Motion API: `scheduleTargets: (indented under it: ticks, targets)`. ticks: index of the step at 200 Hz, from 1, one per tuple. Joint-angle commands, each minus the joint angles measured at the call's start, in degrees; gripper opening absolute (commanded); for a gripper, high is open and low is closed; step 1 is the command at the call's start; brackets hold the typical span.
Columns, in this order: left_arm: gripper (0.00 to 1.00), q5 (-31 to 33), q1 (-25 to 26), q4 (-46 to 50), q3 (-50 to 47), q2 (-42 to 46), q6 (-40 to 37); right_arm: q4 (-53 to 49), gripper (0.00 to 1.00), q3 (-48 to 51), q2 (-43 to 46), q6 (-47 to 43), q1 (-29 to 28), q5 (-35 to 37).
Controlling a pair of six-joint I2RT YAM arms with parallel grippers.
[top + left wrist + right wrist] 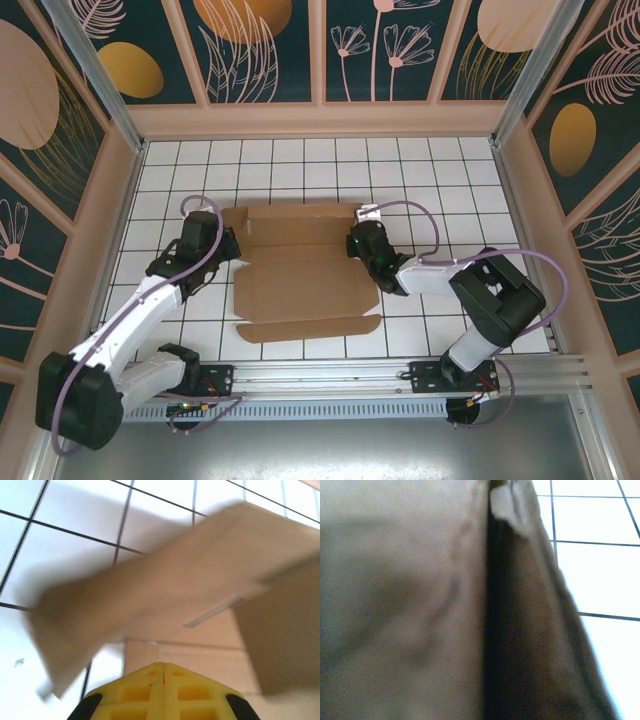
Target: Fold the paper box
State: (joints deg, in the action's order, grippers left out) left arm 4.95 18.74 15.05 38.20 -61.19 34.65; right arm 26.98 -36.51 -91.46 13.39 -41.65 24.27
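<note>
The paper box [300, 275] lies as a mostly flat brown cardboard sheet in the middle of the table, with flaps along its edges. My left gripper [228, 243] is at the sheet's left edge. In the left wrist view its yellow fingers [150, 690] are pressed together with nothing between them, shut, well above the cardboard. A blurred flap [200, 570] stands raised just ahead of them. My right gripper [358, 240] is at the sheet's right edge. The right wrist camera sits very close to cardboard [395, 605] with a dark fold [495, 630], and its fingers are hidden.
The white gridded table [450, 190] stretches behind and to both sides of the sheet. Wooden walls [320, 120] enclose it at the back and sides. An aluminium rail [330, 375] runs along the near edge by the arm bases.
</note>
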Motion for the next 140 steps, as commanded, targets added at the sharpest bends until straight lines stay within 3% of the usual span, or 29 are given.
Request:
scheduleTargets:
  ticks: [1,36,105,140]
  targets:
    - [0.01,-2.66,-1.54,-5.65,1.15,-4.49,-1.50,-7.30,0.00,2.52,0.00,-1.39,0.63,-1.09]
    - [0.07,-0.81,-1.87,-9.80,-0.18,-9.95,-1.52,-7.08,0.00,2.41,0.35,-2.36,0.52,-2.36]
    - [0.49,-1.84,-3.87,-11.07,1.06,-20.26,1.16,-7.31,0.00,2.15,0.47,-3.36,0.53,-3.67]
    - [0.51,-4.83,-3.88,-13.63,-1.67,-21.06,2.98,-7.25,0.00,1.89,0.61,-3.37,0.52,-3.43]
